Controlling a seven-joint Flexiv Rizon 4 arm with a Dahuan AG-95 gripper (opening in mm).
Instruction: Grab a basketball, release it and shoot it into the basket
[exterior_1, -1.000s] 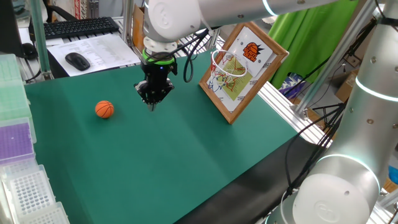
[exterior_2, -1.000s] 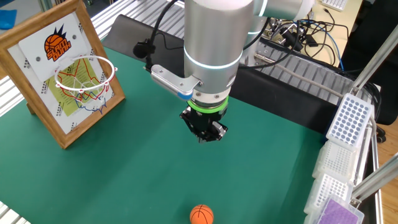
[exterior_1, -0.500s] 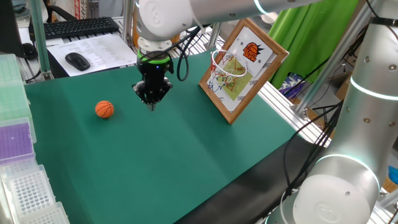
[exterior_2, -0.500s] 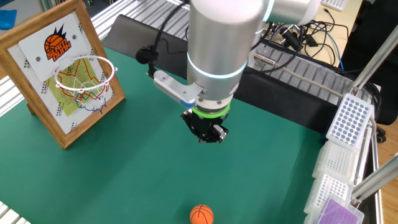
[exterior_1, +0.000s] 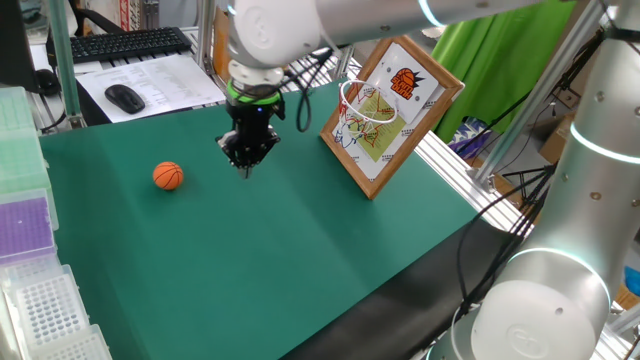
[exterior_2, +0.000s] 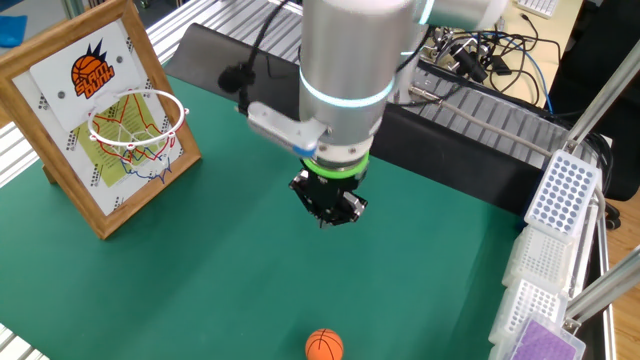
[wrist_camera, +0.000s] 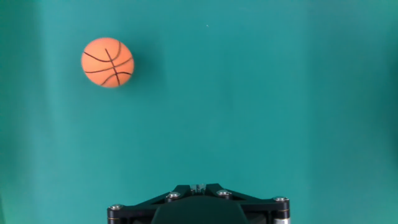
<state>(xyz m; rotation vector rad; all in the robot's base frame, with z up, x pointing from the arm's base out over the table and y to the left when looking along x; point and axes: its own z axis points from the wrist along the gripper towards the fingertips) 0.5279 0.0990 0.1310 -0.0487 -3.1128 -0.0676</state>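
The small orange basketball (exterior_1: 168, 176) lies on the green mat, left of my gripper (exterior_1: 246, 167). It also shows in the other fixed view (exterior_2: 324, 345) and at the upper left of the hand view (wrist_camera: 107, 62). The gripper (exterior_2: 328, 222) hangs above the mat, points straight down, and its fingers are shut and hold nothing. In the hand view the gripper's (wrist_camera: 198, 186) dark base and shut fingers show at the bottom edge. The basket (exterior_1: 362, 105), a white hoop with net on a wooden-framed backboard, leans at the mat's right side and shows at the left in the other fixed view (exterior_2: 135, 120).
Pipette-tip racks (exterior_1: 30, 270) stand along the mat's left edge, and more racks (exterior_2: 556, 200) show in the other fixed view. A keyboard (exterior_1: 125, 42), mouse (exterior_1: 125, 97) and papers lie behind the mat. Aluminium rails and cables (exterior_2: 480, 60) run along the far side.
The arm's wrist has swung slightly and come back. The gripper stays almost at the same spot above the mat. The ball has not moved.
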